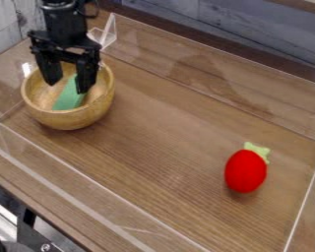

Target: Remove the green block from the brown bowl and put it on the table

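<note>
Flat light-green rectangular block (70, 95), plain matte bar, lies inside the round tan wooden bowl (68, 117), slanted against the inner wall with its upper end near the far rim; the middle of it is partly hidden behind the gripper fingers. Bowl is thick-walled, smooth rounded rim, paler inside than out, sitting on the brown wood-grain table (173, 128) at the left side. Black two-finger gripper (67, 76) points straight down over the bowl, fingers spread wide and released, one on each side of the green block, tips below rim level inside the bowl; cannot tell whether they touch the block, nothing is grasped. Gripper body is dark, boxy, with long straight fingers. Tabletop shows long straight grain lines and a slight sheen; clear acrylic walls (68, 212) run round its edges, visible mostly as bright edge lines and reflections. Just behind the bowl at the far edge stands a clear plastic holder (105, 31), angular, see-through, hard to read in detail. Well apart at the right front lies a matte red strawberry-shaped toy (246, 169) with a small green top, rounded, resting directly on the wood.
</note>
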Robot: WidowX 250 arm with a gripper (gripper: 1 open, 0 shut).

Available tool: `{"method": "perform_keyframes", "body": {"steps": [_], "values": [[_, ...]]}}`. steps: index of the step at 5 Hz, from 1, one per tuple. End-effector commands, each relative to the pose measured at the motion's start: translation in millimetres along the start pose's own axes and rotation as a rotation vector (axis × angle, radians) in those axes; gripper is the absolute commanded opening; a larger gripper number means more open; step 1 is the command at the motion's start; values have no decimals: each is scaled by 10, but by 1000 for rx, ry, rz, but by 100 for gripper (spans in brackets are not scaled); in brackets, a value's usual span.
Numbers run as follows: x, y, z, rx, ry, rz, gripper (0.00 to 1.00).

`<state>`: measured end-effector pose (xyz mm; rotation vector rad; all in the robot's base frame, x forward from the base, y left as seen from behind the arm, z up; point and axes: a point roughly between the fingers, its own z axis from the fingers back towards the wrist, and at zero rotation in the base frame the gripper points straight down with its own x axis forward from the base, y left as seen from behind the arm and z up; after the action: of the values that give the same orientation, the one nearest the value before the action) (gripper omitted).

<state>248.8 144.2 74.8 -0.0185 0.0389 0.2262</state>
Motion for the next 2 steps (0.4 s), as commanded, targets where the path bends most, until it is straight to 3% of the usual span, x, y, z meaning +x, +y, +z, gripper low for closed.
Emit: {"method": "perform_keyframes", "body": {"steps": [1,2], "values": [[150,74,93,23,-56,28,100],[214,90,29,26,-51,41,100]]}}
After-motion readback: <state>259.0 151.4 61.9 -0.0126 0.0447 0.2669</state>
